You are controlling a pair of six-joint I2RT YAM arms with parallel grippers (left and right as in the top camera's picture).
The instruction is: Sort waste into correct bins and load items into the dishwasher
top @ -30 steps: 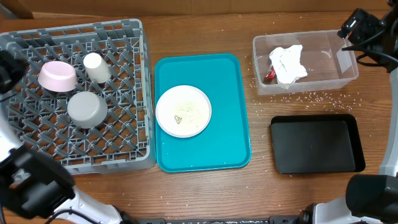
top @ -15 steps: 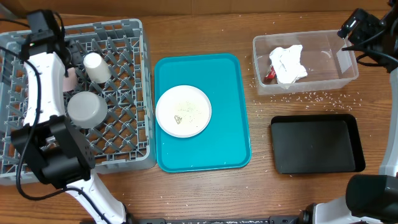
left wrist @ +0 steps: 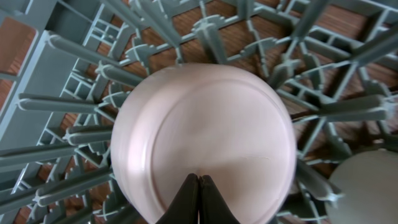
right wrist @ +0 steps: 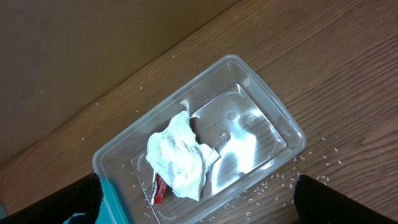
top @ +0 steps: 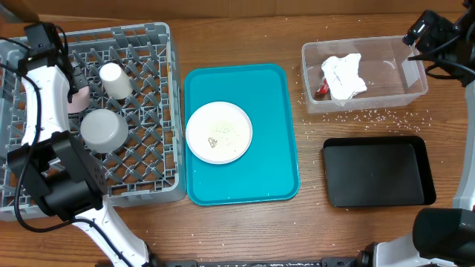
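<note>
Left pincer (left wrist: 199, 184): shut, empty, over upturned pink bowl (left wrist: 205, 124) in dish rack (top: 148, 119).
Right pincer (top: 426, 31): wide, empty.
Care: we rise straight, clearing the pegs (left wrist: 68, 46), then seek the bowl.

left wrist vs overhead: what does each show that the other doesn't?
Left wrist only: the left gripper shut, fingertips together, in front of the pink bowl, whose whole round face shows. Overhead only: teal tray holding the white plate, clear tub, black tray, white cup; the arm hides most of the bowl there. Both: the grey dish rack and that bowl.
</note>
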